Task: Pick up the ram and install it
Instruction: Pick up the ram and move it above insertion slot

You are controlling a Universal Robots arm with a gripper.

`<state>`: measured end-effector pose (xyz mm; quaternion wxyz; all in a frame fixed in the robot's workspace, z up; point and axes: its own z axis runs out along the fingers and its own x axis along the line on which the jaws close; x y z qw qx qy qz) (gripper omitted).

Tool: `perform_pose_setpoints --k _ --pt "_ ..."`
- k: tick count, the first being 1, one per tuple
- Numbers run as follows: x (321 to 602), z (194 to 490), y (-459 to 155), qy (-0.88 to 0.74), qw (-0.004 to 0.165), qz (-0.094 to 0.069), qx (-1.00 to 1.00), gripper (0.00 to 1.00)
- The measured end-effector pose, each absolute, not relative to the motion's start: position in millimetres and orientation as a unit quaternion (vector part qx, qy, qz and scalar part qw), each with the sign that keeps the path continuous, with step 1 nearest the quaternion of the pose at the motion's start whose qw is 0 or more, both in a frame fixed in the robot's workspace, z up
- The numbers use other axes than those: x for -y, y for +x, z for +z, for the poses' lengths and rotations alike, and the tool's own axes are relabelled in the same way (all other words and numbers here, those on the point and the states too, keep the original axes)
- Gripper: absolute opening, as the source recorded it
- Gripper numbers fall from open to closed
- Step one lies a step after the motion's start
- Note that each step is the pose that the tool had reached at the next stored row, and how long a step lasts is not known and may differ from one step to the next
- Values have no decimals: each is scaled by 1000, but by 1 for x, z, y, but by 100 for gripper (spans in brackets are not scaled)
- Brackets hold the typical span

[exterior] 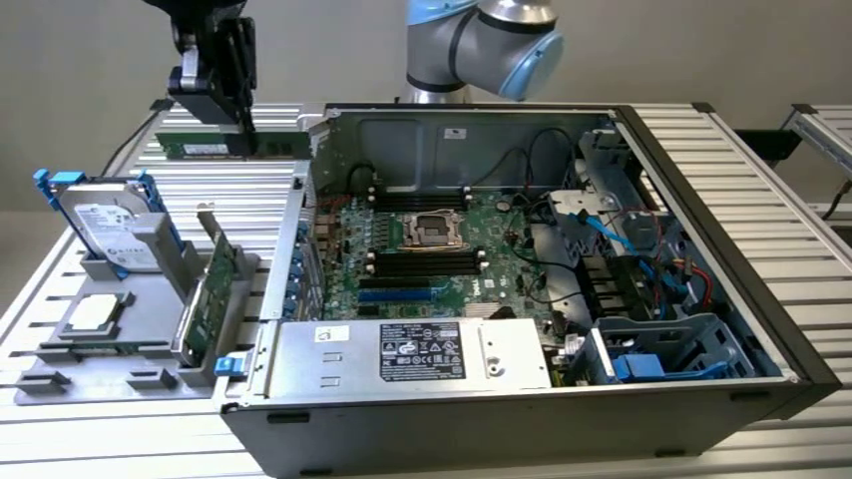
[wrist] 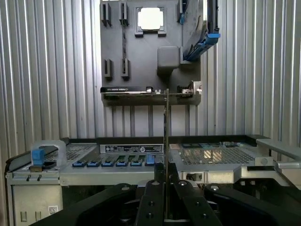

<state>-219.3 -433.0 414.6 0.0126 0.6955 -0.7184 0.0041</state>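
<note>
Exterior view: light even and diffuse, moderately bright, no hard shadows. Open case (exterior: pixel 719 249) is darker inside, with the deepest shade at lower right of frame. Mild sheen on the power supply (exterior: pixel 513 351). Gripper (exterior: pixel 247 135) is near-black against the pale wall, upper left.

Wrist view: ribbed table (wrist: pixel 47 70) bright and streaked with glare. Processor chip (wrist: pixel 150 19) blown white. The ram (wrist: pixel 166 132) is a thin dark edge.

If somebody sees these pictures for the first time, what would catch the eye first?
The open computer case stands in the middle, its green motherboard exposed. At the exterior view's upper left, the jaws are shut on the ram, held in the air beside the case. A gray tray with a hard drive lies at that view's left.
</note>
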Motion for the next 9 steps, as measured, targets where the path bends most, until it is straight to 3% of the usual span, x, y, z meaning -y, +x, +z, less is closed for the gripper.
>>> perform_pose_setpoints --k 9 --pt "419 415 -190 696 12 4 718 14"
